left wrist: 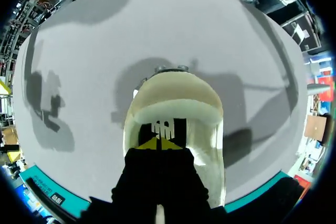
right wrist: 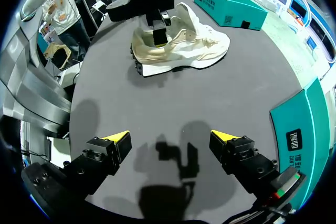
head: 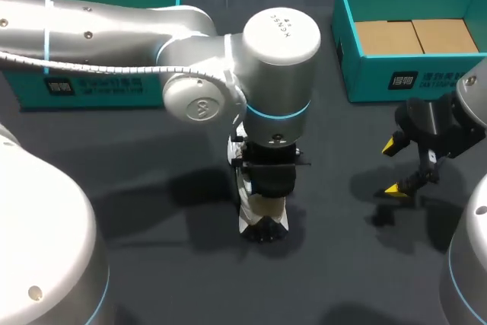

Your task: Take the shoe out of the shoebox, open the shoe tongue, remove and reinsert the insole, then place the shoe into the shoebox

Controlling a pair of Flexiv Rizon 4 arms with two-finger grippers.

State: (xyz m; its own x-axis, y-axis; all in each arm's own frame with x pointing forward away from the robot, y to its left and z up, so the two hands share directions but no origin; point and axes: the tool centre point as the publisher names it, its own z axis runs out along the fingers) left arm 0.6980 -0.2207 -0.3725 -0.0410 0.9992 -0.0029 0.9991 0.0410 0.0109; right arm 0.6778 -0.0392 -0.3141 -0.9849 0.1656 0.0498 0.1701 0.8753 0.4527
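A cream shoe (head: pixel 264 224) stands on the dark table near the middle, its heel towards the front edge. My left gripper (head: pixel 270 179) comes straight down into the heel opening. In the left wrist view its yellow tips (left wrist: pixel 160 143) are shut together inside the shoe (left wrist: pixel 176 95); whether they pinch the insole is hidden. My right gripper (head: pixel 392 167) hangs open above bare table to the right of the shoe, holding nothing. From the right wrist, the shoe (right wrist: pixel 194 45) lies well ahead of the open right gripper (right wrist: pixel 170 137), with the left gripper (right wrist: pixel 159 35) in its heel.
A teal shoebox (head: pixel 426 78) with a cardboard floor stands at the back right, close behind my right gripper. Another teal box (head: pixel 99 85) sits at the back left, partly covered by my left arm. Bare table lies between shoe and right gripper.
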